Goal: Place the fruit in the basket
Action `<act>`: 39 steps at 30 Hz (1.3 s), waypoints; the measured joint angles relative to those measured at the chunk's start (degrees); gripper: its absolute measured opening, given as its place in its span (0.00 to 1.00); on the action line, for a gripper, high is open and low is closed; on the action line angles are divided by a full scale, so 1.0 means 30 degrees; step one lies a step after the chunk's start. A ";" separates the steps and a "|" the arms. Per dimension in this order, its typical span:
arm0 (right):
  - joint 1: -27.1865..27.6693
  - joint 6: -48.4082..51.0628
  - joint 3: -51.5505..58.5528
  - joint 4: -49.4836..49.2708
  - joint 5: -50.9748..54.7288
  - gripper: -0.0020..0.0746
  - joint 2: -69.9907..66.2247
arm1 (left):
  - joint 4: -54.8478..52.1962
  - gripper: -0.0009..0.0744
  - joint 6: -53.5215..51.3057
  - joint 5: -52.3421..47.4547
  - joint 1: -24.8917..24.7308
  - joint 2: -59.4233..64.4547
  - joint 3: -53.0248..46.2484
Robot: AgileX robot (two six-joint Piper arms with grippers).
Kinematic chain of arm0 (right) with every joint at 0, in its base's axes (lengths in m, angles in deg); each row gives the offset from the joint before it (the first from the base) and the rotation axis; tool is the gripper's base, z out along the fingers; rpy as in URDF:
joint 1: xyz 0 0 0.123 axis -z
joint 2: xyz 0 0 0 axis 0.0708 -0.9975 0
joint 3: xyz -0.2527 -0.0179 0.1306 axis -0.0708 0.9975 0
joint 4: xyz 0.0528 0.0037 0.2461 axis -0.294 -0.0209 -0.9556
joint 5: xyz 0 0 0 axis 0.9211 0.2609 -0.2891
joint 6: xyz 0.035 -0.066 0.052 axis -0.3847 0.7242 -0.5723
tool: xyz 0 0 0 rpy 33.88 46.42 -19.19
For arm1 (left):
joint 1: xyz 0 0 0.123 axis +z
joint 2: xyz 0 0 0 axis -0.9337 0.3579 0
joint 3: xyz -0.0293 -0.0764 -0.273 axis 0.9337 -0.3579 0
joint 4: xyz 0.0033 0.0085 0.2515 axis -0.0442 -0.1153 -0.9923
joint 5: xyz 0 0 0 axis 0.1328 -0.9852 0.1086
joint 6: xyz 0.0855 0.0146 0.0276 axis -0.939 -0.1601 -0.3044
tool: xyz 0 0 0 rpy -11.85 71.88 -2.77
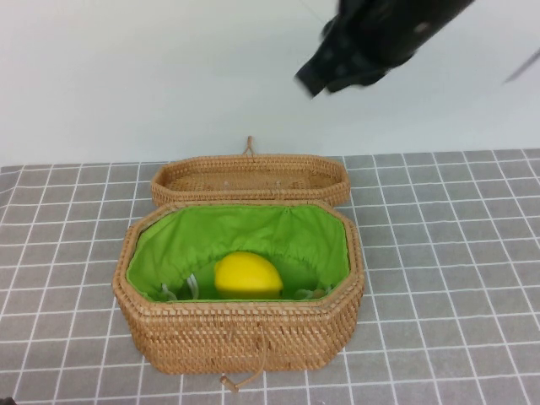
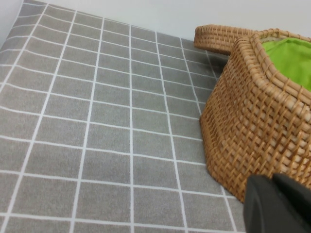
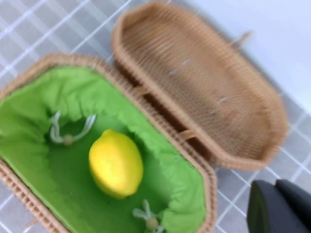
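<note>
The fruit, a yellow lemon [image 1: 247, 274], lies on the green lining inside the basket [image 1: 245, 333], near its front wall. It also shows in the right wrist view [image 3: 115, 163], within the basket's rim [image 3: 34, 65]. My right gripper [image 1: 325, 78] hangs high above the table, behind and to the right of the basket; in its wrist view it [image 3: 275, 187] is shut and empty. My left gripper [image 2: 273, 180] is shut and empty, low beside the basket's woven left wall [image 2: 252, 121]. It does not show in the high view.
The flat woven lid [image 1: 250, 177] lies open behind the basket, touching its back rim; it also shows in the left wrist view [image 2: 214, 36] and the right wrist view [image 3: 204, 87]. A grey gridded mat [image 1: 456, 253] covers the table.
</note>
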 joint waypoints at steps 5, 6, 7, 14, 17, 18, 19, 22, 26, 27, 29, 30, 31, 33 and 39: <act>0.0000 -0.0374 0.2561 0.0089 0.0000 0.03 0.3210 | 0.0000 0.01 0.0000 0.0000 0.0000 0.0000 0.0000; 0.0000 -0.0461 0.3454 0.0196 0.0000 0.03 0.3997 | 0.0000 0.01 0.0000 0.0000 0.0000 0.0000 0.0000; 0.0000 -0.0558 0.4502 0.0426 0.0000 0.03 0.4803 | 0.0000 0.01 0.0000 0.0000 0.0000 0.0000 0.0000; 0.0000 -0.3463 1.3788 0.1588 -0.2663 0.03 1.1480 | 0.0000 0.01 0.0000 0.0000 0.0000 0.0000 0.0000; 0.0000 -0.3463 1.7025 0.1692 -0.5527 0.03 1.4683 | 0.0000 0.01 0.0000 0.0000 0.0000 0.0000 0.0000; 0.0000 -0.3463 1.7819 0.2050 -0.6443 0.03 1.5506 | 0.0000 0.01 0.0000 0.0000 0.0000 0.0000 0.0000; 0.0000 -0.3463 1.8374 0.2378 -0.7242 0.03 1.6205 | 0.0000 0.01 0.0000 0.0000 0.0000 -0.0016 0.0000; 0.0000 -0.3463 1.8815 0.3221 -0.8387 0.03 1.7596 | 0.0000 0.01 -0.0028 0.0000 0.0000 0.0000 0.0000; 0.0000 -0.3463 1.8815 0.3444 -0.8351 0.03 1.8431 | 0.0000 0.01 -0.0028 0.0000 0.0000 0.0000 0.0000; 0.0000 -0.3463 1.8815 0.3444 -0.8351 0.03 1.8513 | 0.0000 0.01 -0.0028 0.0000 0.0000 0.0000 0.0000; 0.0000 -0.3463 1.8815 0.3444 -0.8351 0.03 1.8513 | 0.0000 0.01 -0.0028 0.0000 0.0000 0.0000 0.0000; 0.0000 -0.3463 1.8815 0.3444 -0.8351 0.03 1.8513 | 0.0000 0.01 -0.0028 0.0000 0.0000 0.0000 0.0000; 0.0000 -0.3463 1.8815 0.3444 -0.8351 0.03 1.8465 | 0.0000 0.01 -0.0028 0.0000 0.0000 0.0000 0.0000; 0.0029 -0.3463 1.8851 0.3538 -0.8555 0.02 1.8161 | 0.0000 0.01 -0.0028 0.0000 0.0000 0.0000 0.0000; 0.0534 -0.3283 1.9202 0.3326 -0.8419 0.03 1.8418 | 0.0000 0.01 -0.0028 0.0000 0.0000 0.0000 0.0000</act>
